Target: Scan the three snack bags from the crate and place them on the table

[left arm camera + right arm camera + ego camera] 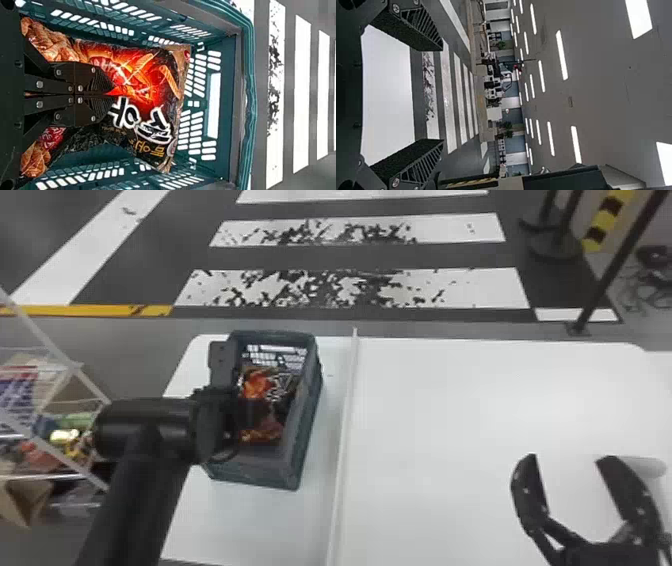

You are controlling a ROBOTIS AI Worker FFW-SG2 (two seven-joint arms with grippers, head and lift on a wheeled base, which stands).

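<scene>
The left gripper (256, 413), closed, partly hides a snack bag (148, 81) in the crate (252, 474); I cannot tell if it grips. Near right, the right gripper (569, 461) gapes.

Surface (425, 415): white, smooth top, rounded far corners, pale glare on right part.
Divider strip (344, 410): thin, raised, white, runs from far edge toward near side, slight slant; splits top into narrower left part, wider right part.
Crate (306, 425): dark grey-green, open top, slatted walls, upright on left part.
Crate position: toward far edge, long sides running near-far, right wall near strip, not touching.
Crate near side: bare white top between it and near edge.
</scene>
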